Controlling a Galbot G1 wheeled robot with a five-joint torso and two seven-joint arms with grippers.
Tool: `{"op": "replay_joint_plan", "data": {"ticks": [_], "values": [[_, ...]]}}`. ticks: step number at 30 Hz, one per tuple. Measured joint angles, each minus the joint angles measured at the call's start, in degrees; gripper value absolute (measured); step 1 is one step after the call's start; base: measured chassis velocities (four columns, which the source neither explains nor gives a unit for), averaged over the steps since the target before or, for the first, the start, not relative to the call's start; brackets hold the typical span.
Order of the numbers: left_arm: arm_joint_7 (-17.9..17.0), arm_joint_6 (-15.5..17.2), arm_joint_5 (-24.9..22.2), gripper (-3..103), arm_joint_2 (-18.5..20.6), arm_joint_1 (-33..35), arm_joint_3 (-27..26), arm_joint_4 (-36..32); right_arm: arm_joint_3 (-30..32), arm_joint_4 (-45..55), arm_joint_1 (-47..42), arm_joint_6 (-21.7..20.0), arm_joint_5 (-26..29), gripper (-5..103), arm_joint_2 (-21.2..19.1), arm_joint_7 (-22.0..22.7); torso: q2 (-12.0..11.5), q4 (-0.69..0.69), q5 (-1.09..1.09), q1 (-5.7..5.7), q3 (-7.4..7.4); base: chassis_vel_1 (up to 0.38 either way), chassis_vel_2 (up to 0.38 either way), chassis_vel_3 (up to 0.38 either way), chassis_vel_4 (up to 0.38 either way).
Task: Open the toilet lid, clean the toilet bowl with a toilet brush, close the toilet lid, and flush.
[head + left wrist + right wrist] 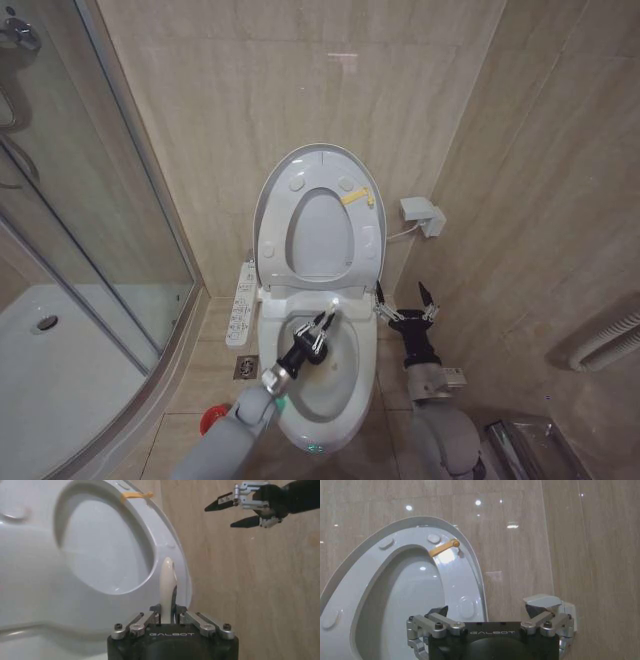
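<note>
Toilet brush (322, 318): white stick handle clamped in the left gripper (316, 338), jaws closed tight on it. In the left wrist view the handle (167, 588) runs up from between the fingers, pointing toward the raised seat. The gripper sits over the middle of the toilet bowl (345, 395), above the hollow; bristle end is hidden below the gripper, so can't tell if it touches the ceramic.

Toilet lid (268, 195) is up, leaning on the far wall, with the seat (365, 225) raised against it. Yellow tag (356, 197) on the seat's upper right edge. Round bumpers visible on the seat's underside.

Right gripper (407, 303) hovers just right of the bowl's far rim, beside the hinge area, jaws spread wide, holding nothing, touching nothing. The left wrist view shows it (235, 512) in front of the tiled wall with fingers clearly apart.

Control panel (240, 305) runs along the bowl's left side. Red cup (211, 418) on the floor, near left of the bowl, partly behind the left arm. Shower tray (60, 370) behind glass at far left. White wall box (423, 215) right of the lid.
</note>
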Motion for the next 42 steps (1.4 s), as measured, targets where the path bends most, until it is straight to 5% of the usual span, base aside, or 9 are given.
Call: {"op": "replay_joint_plan", "data": {"ticks": [6,11,19,31,42], "values": [[-3.76,-0.67,0.90,18,1.94,2.11,-2.60,-0.76,0.00,0.00,0.00,0.00,0.00,100,0.00,0.00,0.00,-0.01,-0.01,0.00,0.00,0.000,0.000,0.000,0.000],[-2.81,-1.18,-4.03,18,4.10,1.75,-3.12,-1.02,0.00,0.00,0.00,0.00,0.00,100,0.00,0.00,0.00,-0.01,-0.01,0.00,0.00,0.000,0.000,0.000,0.000],[-1.75,-1.79,-5.22,18,4.13,0.18,-3.10,0.61,0.00,0.00,0.00,0.00,0.00,100,0.00,0.00,0.00,0.00,0.00,0.00,0.00,0.000,0.000,0.000,0.000],[-1.29,-1.75,-5.18,18,-4.20,-10.78,1.77,10.70,0.00,0.00,0.00,0.00,0.00,100,0.00,0.00,-0.01,-0.02,0.02,0.01,0.01,0.000,0.000,0.000,0.000],[-1.12,-1.24,-5.83,18,-10.71,-13.11,4.09,14.46,0.00,0.00,0.00,0.00,0.00,100,0.00,0.00,-0.01,0.00,0.02,0.01,0.01,0.000,0.000,0.000,0.000]]}}
